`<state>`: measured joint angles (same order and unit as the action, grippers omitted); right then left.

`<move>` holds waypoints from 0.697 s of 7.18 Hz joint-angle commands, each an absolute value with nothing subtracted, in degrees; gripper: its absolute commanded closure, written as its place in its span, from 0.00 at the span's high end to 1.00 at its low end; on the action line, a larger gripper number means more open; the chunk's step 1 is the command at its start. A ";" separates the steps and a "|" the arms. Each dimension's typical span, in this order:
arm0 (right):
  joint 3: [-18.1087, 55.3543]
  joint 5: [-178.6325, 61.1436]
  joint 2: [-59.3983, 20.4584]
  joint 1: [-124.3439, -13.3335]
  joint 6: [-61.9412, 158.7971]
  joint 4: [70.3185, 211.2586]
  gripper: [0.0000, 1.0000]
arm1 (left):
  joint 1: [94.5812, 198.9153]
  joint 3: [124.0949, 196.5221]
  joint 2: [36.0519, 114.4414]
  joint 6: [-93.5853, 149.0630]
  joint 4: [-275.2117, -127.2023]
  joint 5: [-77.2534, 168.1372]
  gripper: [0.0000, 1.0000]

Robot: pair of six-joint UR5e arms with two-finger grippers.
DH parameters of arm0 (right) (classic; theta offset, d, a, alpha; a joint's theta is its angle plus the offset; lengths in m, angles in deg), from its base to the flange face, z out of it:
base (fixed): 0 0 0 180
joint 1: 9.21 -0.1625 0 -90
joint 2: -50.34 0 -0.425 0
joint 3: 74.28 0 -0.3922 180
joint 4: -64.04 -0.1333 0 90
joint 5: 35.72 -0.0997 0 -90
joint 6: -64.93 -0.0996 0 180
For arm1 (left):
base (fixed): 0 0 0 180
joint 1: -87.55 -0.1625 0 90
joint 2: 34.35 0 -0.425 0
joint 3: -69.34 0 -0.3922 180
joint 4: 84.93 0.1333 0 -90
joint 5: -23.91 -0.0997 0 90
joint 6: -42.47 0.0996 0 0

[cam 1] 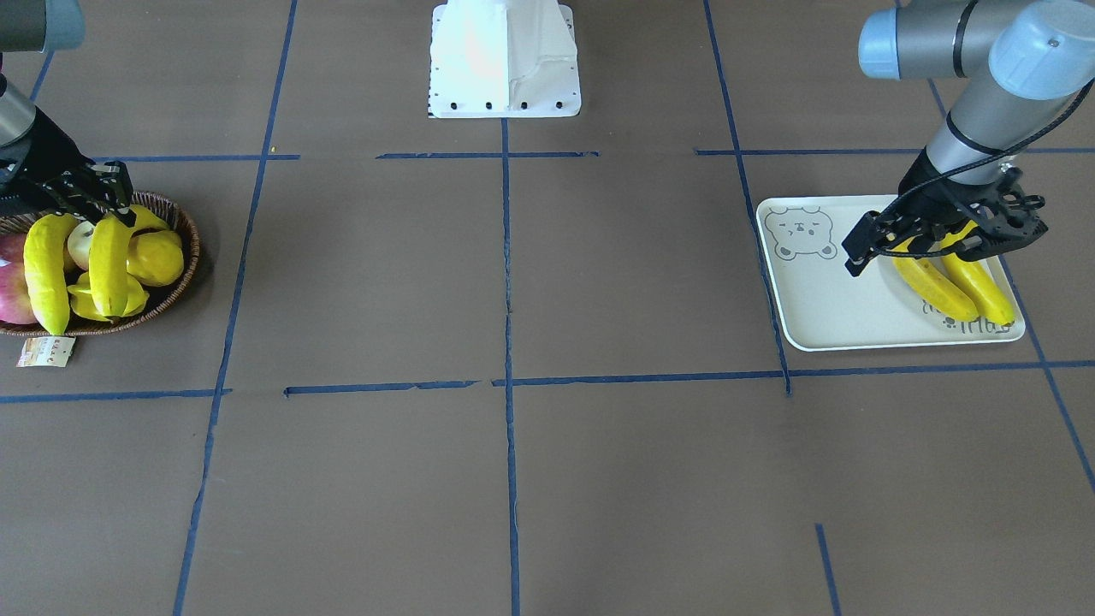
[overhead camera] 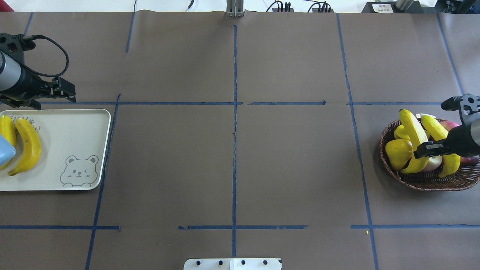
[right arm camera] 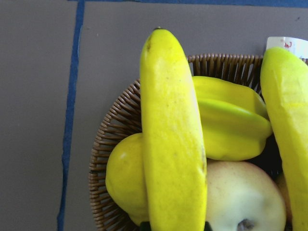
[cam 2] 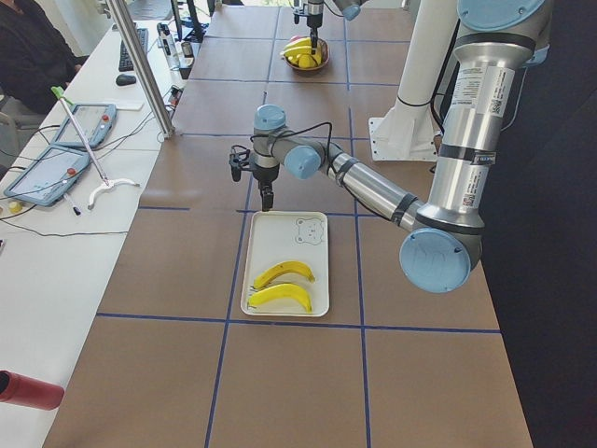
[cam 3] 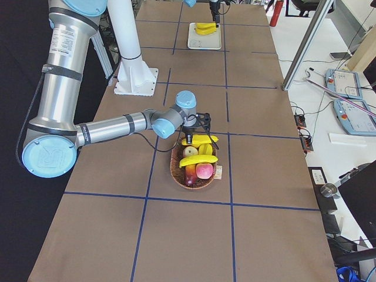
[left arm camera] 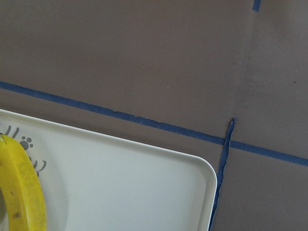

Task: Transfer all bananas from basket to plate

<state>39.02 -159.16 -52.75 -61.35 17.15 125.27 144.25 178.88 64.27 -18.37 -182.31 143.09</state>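
While two bananas (cam 1: 937, 291) lie side by side on the plate (overhead camera: 75, 150), at the end away from its bear drawing, the other two are at the basket (overhead camera: 423, 183) on the opposite side of the tabletop (overhead camera: 232, 168). The plate sits at the robot's left edge. In the overhead view a blue arm joint hides part of one banana on it.

The gripped banana (overhead camera: 412, 127) lies across the heap of fruit, and its far tip juts out past the wicker rim. The right pincer (overhead camera: 429, 149) is closed around its middle. In the wrist view dark pads show on either side of the fruit. The second basket banana (overhead camera: 433, 127) lies just beside it, roughly parallel, also on top of the pile.

Beneath them are a ridged starfruit (right arm camera: 231, 120), a round yellow fruit (overhead camera: 397, 152), a pale apple (right arm camera: 245, 197) and a red apple (cam 1: 13, 291). A paper tag (cam 1: 44, 351) lies on the tabletop against the basket's outer side.

The left pincer (cam 1: 932, 248) hangs above the plate's edge farthest from the robot, with its fingers spread wide and nothing between them. Its wrist camera looks down on one rounded plate corner and the end of a banana.

Blue tape lines (overhead camera: 234, 112) divide the brown tabletop into rectangles. The robot's white base (cam 1: 505, 60) stands midway between plate and basket, on the robot's side of the tabletop.
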 commanded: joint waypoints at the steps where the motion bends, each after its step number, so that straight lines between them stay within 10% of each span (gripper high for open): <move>1: 42.68 -159.21 -54.41 -65.35 17.03 125.30 0.02 | 144.24 178.94 64.35 -18.44 -182.31 143.18 0.99; 5: 45.61 -169.19 -46.75 -68.10 16.15 125.39 0.01 | 143.98 180.08 66.62 -21.06 -182.14 143.35 0.99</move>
